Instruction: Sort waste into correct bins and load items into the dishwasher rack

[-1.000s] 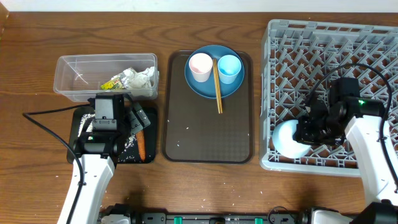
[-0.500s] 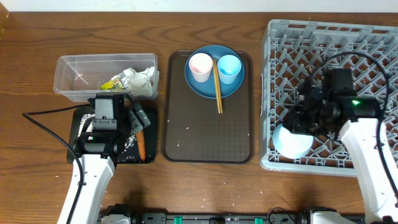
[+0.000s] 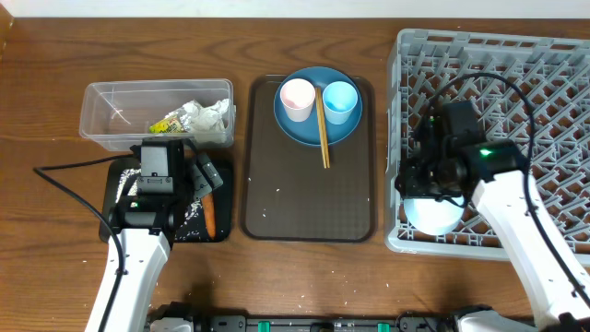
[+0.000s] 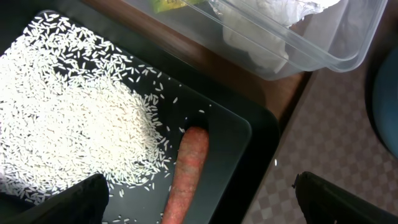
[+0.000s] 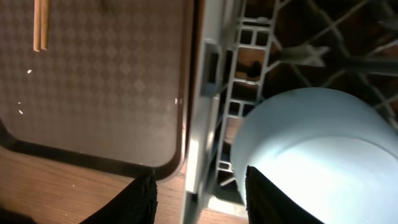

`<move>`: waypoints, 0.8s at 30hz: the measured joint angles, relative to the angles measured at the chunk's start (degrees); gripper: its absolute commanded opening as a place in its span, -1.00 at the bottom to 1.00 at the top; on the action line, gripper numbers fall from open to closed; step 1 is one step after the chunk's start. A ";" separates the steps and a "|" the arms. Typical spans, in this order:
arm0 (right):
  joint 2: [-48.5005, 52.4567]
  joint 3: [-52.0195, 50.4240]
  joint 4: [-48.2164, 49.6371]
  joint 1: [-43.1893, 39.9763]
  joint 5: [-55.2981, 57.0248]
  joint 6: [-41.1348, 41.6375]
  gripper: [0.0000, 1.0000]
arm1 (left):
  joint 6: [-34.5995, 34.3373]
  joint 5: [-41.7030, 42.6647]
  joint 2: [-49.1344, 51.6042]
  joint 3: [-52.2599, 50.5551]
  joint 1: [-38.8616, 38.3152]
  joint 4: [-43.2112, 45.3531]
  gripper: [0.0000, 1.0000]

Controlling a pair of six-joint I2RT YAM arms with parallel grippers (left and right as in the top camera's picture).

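— Where's the bowl [image 3: 433, 214]?
— In the rack's [image 3: 553, 55] near left corner, just under my right hand [image 5: 200, 186], fingers apart, holding nothing.
— Next?
— I'd take the light-blue cup [image 3: 339, 100], on the plate [image 3: 304, 129] at the brown tray's [image 3: 309, 203] far end, leftward; my left hand [image 4: 202, 199], gaping, is farther off.

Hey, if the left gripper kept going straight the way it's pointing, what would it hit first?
Probably the carrot piece, lying in the black tray about midway between the fingers of the open left gripper, with the rice just beside it. Depth is hard to judge.
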 measured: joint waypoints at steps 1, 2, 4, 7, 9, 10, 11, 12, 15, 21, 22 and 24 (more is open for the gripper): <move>0.68 0.00 0.37 0.70 0.13 0.31 -0.16 | 0.00 0.00 0.00 0.00 0.00 0.00 0.96; 1.18 0.00 0.70 1.09 0.26 0.63 -0.17 | 0.00 0.00 0.00 0.00 0.00 0.00 0.96; 2.73 0.00 1.40 2.21 0.33 0.90 -0.18 | 0.00 0.00 0.00 0.00 0.00 0.00 0.96; 5.25 -0.04 2.08 3.28 0.42 1.29 -0.20 | 0.00 0.00 0.00 0.00 0.00 0.00 0.96; 6.34 -0.09 2.03 3.54 0.55 1.68 -0.28 | 0.00 0.00 0.00 0.00 0.00 0.02 0.96; 6.67 -0.09 2.01 3.56 0.55 1.68 -0.37 | 0.00 0.00 0.00 0.00 0.00 0.00 0.96; 6.93 -0.09 2.01 3.58 0.57 1.90 -0.47 | 0.00 0.00 0.00 0.00 0.00 0.00 0.96; 7.15 -0.09 1.99 3.58 0.70 1.99 -0.54 | 0.00 0.00 0.00 0.00 0.00 0.00 0.96; 7.28 -0.09 1.60 3.56 1.31 2.45 -0.63 | 0.00 0.00 0.00 0.00 0.00 0.00 0.96; 7.28 -0.09 -0.15 3.58 1.79 2.54 -0.71 | 0.00 0.00 0.00 0.00 0.00 0.02 0.96; 7.28 -0.09 -0.68 3.58 1.75 2.54 -0.71 | 0.00 0.00 0.00 0.00 0.00 0.02 0.96; 7.28 -0.09 -1.60 3.58 1.64 2.54 -0.73 | 0.00 0.00 0.00 0.00 0.00 0.00 0.96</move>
